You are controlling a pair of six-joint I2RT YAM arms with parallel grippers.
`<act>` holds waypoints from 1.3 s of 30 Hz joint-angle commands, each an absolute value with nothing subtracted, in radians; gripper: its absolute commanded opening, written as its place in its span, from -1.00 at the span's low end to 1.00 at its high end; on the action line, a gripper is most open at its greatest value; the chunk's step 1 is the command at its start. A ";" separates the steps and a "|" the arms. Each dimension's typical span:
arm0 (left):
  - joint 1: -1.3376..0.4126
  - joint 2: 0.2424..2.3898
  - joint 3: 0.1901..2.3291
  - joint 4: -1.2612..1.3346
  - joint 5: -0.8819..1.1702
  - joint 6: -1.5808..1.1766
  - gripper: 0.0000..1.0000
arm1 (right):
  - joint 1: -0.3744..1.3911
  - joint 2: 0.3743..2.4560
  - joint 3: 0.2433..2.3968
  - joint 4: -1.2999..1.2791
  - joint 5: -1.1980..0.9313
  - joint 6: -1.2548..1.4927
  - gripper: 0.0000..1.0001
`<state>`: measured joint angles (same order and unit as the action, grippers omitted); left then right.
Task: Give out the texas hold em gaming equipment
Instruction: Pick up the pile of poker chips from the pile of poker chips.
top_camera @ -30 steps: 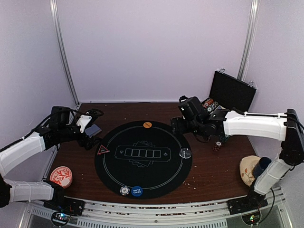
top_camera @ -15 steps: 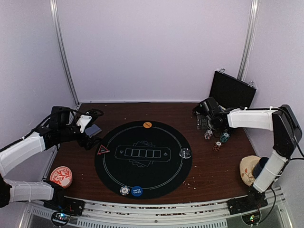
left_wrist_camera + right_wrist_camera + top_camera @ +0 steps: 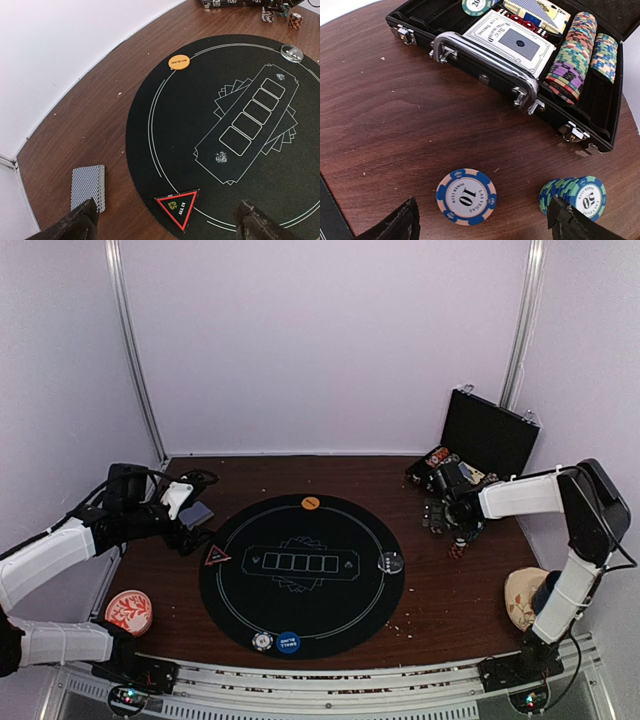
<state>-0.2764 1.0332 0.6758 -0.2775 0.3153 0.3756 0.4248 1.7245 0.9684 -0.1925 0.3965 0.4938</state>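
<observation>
My left gripper (image 3: pixel 167 227) hangs open over the mat's left rim, with the red triangle marker (image 3: pixel 178 208) between its fingers and the grey-blue-backed card deck (image 3: pixel 88 186) by the left finger. On the black round mat (image 3: pixel 300 585) lie an orange disc (image 3: pixel 310 503), a black disc (image 3: pixel 390 562), a blue disc (image 3: pixel 288 642) and a striped chip (image 3: pixel 262 641). My right gripper (image 3: pixel 480 225) is open low over the wood. A stack of blue-and-peach "10" chips stands between its fingers, and a green chip stack (image 3: pixel 575 195) touches the right finger (image 3: pixel 570 222).
An open black case (image 3: pixel 520 55) with chip rows (image 3: pixel 572 55) and a card box (image 3: pixel 512 42) lies just beyond the right gripper. A small chip stack (image 3: pixel 458 548) stands nearby. A red-and-white dish (image 3: pixel 128 610) sits front left, a dark blue cup (image 3: pixel 550 590) front right.
My right arm has swung from the mat's right side back to the chips in front of the case and come down over the "10" chips. The left arm has not moved.
</observation>
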 commanded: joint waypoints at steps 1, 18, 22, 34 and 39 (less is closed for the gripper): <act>-0.273 1.025 0.666 -0.232 0.327 0.385 0.96 | 0.419 1.734 0.963 -0.145 0.368 0.504 0.78; -0.273 1.047 0.664 -0.225 0.328 0.388 0.96 | 0.403 1.788 0.980 -0.111 0.346 0.498 0.58; -0.272 1.052 0.665 -0.224 0.328 0.388 0.96 | 0.401 1.798 0.984 -0.107 0.347 0.493 0.48; -0.272 1.054 0.666 -0.224 0.331 0.388 0.96 | 0.396 1.815 0.996 -0.089 0.356 0.483 0.35; -0.272 1.053 0.664 -0.224 0.331 0.388 0.96 | 0.396 1.817 0.998 -0.084 0.356 0.477 0.23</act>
<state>-0.2764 1.0492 0.6743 -0.2771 0.3183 0.3759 0.4030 1.8088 0.9764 -0.1013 0.3405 0.4927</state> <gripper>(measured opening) 0.978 0.631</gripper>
